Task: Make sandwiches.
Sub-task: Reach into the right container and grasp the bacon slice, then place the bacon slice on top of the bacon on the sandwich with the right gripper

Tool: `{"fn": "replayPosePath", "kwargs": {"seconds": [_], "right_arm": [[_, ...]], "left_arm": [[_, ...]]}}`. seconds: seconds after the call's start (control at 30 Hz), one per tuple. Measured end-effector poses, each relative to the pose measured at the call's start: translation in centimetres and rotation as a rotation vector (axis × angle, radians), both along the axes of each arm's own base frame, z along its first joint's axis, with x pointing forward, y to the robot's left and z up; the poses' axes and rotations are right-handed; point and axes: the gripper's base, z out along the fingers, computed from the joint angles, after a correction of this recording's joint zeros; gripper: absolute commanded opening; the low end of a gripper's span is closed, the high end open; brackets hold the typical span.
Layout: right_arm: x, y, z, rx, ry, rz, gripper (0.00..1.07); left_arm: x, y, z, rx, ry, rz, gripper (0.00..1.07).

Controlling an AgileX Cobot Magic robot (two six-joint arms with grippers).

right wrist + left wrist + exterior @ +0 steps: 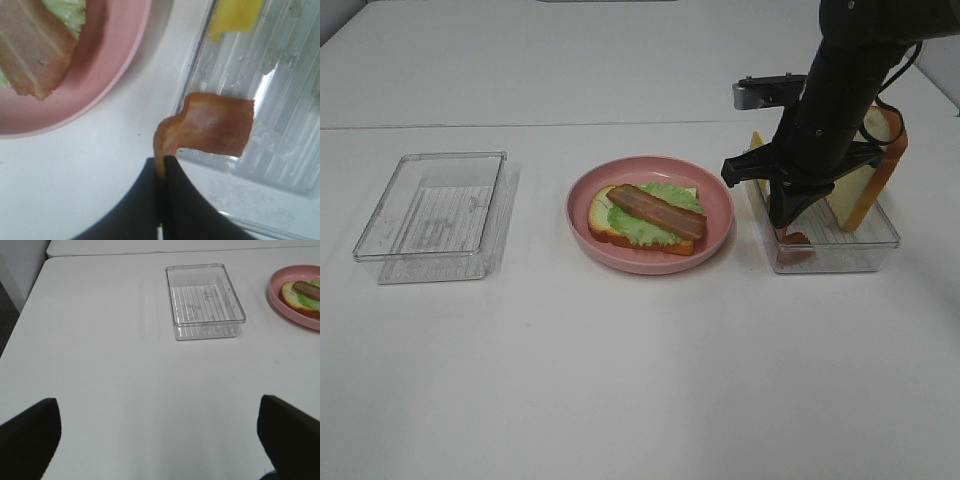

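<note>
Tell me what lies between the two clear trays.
The pink plate carrying the open sandwich lies between the empty left tray and the right tray. The exterior high view shows it.

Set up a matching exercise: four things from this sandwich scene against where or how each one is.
1. right gripper
2. left gripper
3. lettuce
4. cheese square

a. on the pink plate
b. open
c. in the right-hand clear tray
d. shut on a bacon strip

Pairs: 1-d, 2-b, 3-a, 4-c.
</note>
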Motion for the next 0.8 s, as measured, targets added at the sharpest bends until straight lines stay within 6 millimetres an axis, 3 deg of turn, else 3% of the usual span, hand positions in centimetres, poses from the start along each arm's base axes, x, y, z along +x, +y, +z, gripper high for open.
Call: {"fn": "replayPosePath", "kwargs": {"seconds": [0.2,0.27,0.37,0.43,0.57,0.63,0.8], "right_arm": [[0.1,-0.2,1.5,-0.035,0.015,0.017,0.0],[0.1,-0.2,4.1,-0.028,-0.01,0.017,0.0],[0.0,-0.3,5.0,-0.025,-0.022,0.016,0.0],[-0.2,-0.3,8.2,-0.012,-0.064,0.016,0.0],[-0.5,-0.3,10.2,-0.016,-0.087,0.022,0.0],[-0.9,0.4,12.1,-0.014,-0.113,0.045,0.0],[-1.3,2.6,13.7,0.001,-0.156,0.1,0.0]], "left_arm": [[0.0,0.0,0.0,0.0,0.0,0.0,1.0],[0.0,0.0,0.0,0.0,0.0,0.0,1.0],[0.0,0.0,0.0,0.0,0.0,0.0,1.0],[0.0,0.0,0.0,0.0,0.0,0.0,1.0],[0.0,0.0,0.0,0.0,0.0,0.0,1.0],[0.0,0.0,0.0,0.0,0.0,0.0,1.0],[0.0,0.0,0.0,0.0,0.0,0.0,1.0]]}}
